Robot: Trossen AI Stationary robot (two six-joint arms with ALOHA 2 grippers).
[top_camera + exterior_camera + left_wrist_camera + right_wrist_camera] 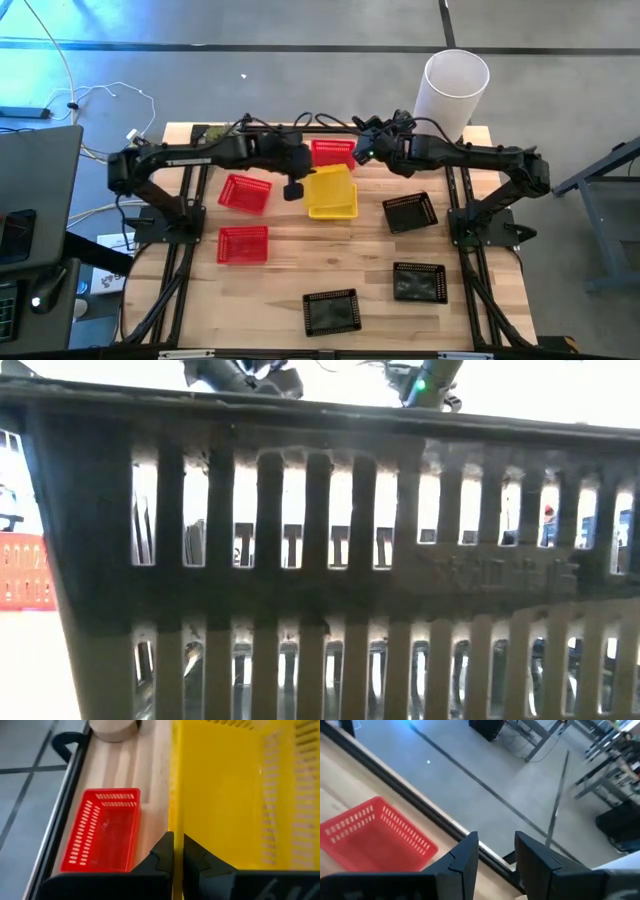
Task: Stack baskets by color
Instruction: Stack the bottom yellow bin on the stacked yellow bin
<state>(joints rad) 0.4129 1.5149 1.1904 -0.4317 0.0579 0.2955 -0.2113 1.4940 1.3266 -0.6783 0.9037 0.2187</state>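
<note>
My left gripper (293, 188) (177, 837) is shut on a yellow basket (332, 192) at the table's middle, toward the far side. Three red baskets show: one at the far edge (333, 152), two on the left (245, 193) (243, 244). Three black baskets rest on their bottoms at the right and near side (410, 212) (419, 282) (331, 312). My right gripper (366, 152) (495, 840) hovers open beside the far red basket (375, 840), with nothing between its fingers. My left gripper pinches the yellow basket's side wall (176, 822) on the side toward the table's left, one finger inside the basket and one outside. The fingers come from the table's left, slanting down. Whether the basket is clear of the table, I cannot tell.
A tall white cylinder (452, 88) stands at the far right corner. The low view is almost filled by a black basket's slotted wall (330, 560), with a red one (25, 570) at its left. Bare wood lies between the red and black baskets near the front.
</note>
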